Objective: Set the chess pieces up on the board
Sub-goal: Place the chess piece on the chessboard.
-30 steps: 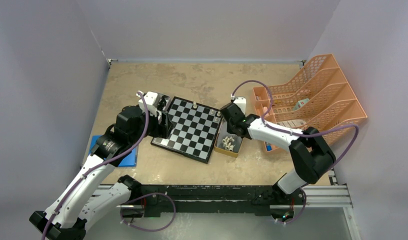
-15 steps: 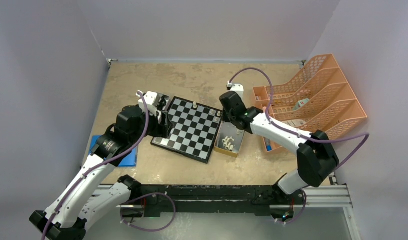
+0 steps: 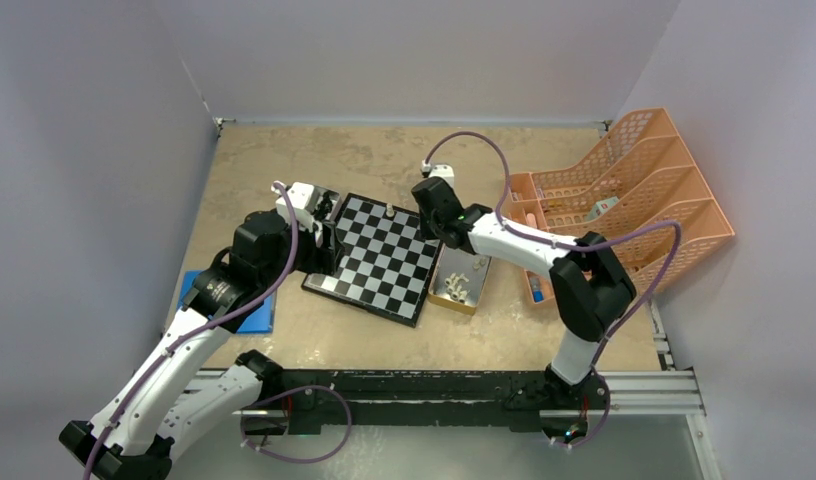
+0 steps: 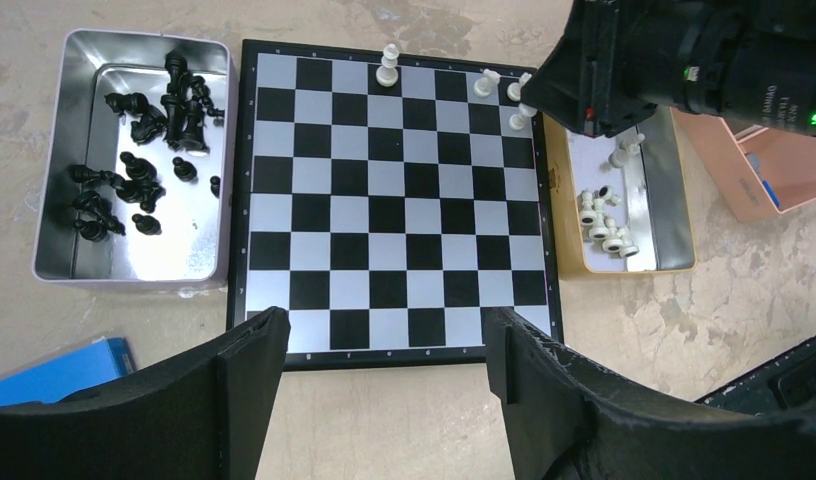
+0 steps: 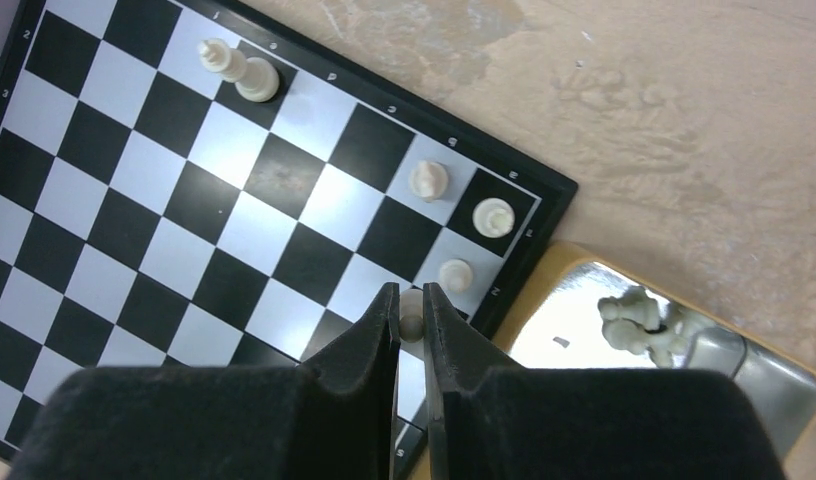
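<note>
The board (image 3: 376,262) lies in the middle of the table, also seen in the left wrist view as board (image 4: 384,200) and from the right wrist as board (image 5: 184,200). My right gripper (image 5: 409,292) is shut on a cream-white chess piece (image 5: 411,313), just above a square at the board's right edge. Several white pieces (image 5: 428,180) stand on the squares nearby. My right gripper (image 3: 436,222) hangs over the far right corner. My left gripper (image 4: 384,325) is open and holds nothing, hovering over the board's near left edge. Black pieces (image 4: 144,150) lie in a silver tray (image 4: 54,150).
A gold-rimmed tray (image 4: 624,268) beside the board's right edge holds several white pieces (image 4: 604,215). Orange stacked baskets (image 3: 624,190) stand at the far right. A blue flat object (image 3: 259,312) lies left of the board.
My right arm has swung left from above the white-piece tray to the board's far right corner, with the white piece in its jaws. The left arm has not moved.
</note>
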Robot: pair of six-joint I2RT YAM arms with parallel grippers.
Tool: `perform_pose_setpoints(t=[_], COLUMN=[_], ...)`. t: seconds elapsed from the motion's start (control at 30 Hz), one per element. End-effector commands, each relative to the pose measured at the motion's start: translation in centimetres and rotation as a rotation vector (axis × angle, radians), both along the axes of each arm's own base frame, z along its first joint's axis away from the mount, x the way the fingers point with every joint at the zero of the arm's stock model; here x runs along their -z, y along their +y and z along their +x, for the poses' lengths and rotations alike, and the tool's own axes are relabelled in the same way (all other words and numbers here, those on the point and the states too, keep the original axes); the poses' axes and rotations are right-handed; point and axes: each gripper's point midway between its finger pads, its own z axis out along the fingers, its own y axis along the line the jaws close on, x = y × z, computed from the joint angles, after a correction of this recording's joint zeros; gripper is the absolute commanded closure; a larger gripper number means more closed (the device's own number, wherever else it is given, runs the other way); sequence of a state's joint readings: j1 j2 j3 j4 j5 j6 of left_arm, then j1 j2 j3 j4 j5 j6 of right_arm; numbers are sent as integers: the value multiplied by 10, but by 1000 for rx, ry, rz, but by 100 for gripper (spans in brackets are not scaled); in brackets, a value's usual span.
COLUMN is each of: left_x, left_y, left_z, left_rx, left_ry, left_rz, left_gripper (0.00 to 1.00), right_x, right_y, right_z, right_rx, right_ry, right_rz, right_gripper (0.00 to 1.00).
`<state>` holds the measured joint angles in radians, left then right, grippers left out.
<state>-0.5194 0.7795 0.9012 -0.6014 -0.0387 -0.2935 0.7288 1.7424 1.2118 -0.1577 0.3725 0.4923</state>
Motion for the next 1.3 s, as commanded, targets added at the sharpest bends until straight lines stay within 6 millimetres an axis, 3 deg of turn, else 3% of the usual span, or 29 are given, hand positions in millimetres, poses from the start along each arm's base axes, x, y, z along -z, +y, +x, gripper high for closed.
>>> perform_pose_setpoints(t=[0.0,0.27,0.63,1.27], left_x=[-6,-8,-5,-3], left_y=[2,1,-2,-3], left_z=[4,4,4,5], left_rx=[-18,-13,1,4], left_ry=[-36,-36,-26,-18], left_rz=[-8,-12,-13,-9], left_gripper=[28,28,28,28], right_x=[-22,-5,22,31], right_y=[27,35,31,31], right_z=[13,19,24,26], right_rx=[-39,-30,19,33], right_ry=[-58,-32,5,15], right_rz=[37,5,-48,-63], right_gripper=[86,85,85,80])
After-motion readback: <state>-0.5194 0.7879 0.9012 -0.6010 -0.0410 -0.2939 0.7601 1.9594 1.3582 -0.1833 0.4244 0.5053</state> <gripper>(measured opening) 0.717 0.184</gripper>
